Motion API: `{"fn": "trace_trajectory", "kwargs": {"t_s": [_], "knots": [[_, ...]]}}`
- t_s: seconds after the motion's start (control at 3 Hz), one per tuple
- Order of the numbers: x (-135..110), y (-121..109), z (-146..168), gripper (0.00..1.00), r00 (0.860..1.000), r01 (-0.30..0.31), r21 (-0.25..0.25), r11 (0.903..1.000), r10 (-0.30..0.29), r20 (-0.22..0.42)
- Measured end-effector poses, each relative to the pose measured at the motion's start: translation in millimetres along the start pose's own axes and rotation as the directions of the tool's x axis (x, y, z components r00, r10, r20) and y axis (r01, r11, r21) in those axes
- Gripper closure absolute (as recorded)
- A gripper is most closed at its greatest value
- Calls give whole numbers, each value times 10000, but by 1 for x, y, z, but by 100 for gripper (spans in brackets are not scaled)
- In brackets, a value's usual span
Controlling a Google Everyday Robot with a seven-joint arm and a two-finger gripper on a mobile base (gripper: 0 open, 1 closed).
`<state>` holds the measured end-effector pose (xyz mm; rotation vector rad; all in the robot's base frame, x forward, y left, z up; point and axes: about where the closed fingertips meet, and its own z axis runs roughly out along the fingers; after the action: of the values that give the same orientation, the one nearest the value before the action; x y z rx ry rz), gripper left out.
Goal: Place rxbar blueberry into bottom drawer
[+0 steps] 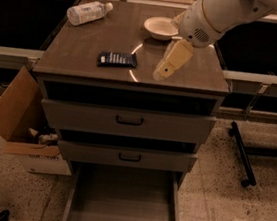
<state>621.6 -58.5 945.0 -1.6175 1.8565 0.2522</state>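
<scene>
Speckled stone flooring is spreading around a grey-brown three-drawer cabinet (126, 131), and its glossy brown top surface (75, 54) is filling the upper middle of the frame. Left of centre on that surface, the small flat dark navy-blue wrapped rxbar blueberry (117, 59) is lying flat, apart from everything else. The white arm's cream-coloured gripper (160, 75) is hanging over the surface just right of centre, near the bar's right end and not touching it. Its jaws are wide apart.

A shallow white bowl (160, 27) is sitting at upper centre. A clear plastic bottle (88, 12) is lying on its side at upper left. At the bottom of the frame, the wide grey-brown bottom drawer (122, 203) is standing pulled out.

The step in hand is looking like the reach for the bar. It is probably going best with the jaws coming straight down across the bar's narrow width, since so thin a wrapper could be skidding on the glossy surface. The carry should be clearing the cabinet's front edge before lowering, with the release made low over the drawer floor.
</scene>
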Motion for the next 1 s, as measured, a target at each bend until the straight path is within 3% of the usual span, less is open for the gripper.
{"fn": "trace_trajectory", "kwargs": {"t_s": [0.67, 1.0], "knots": [[-35, -30, 71, 0, 9904, -135, -273, 9995, 172, 1371], [-35, -30, 71, 0, 9904, -136, -274, 9995, 173, 1372]]}}
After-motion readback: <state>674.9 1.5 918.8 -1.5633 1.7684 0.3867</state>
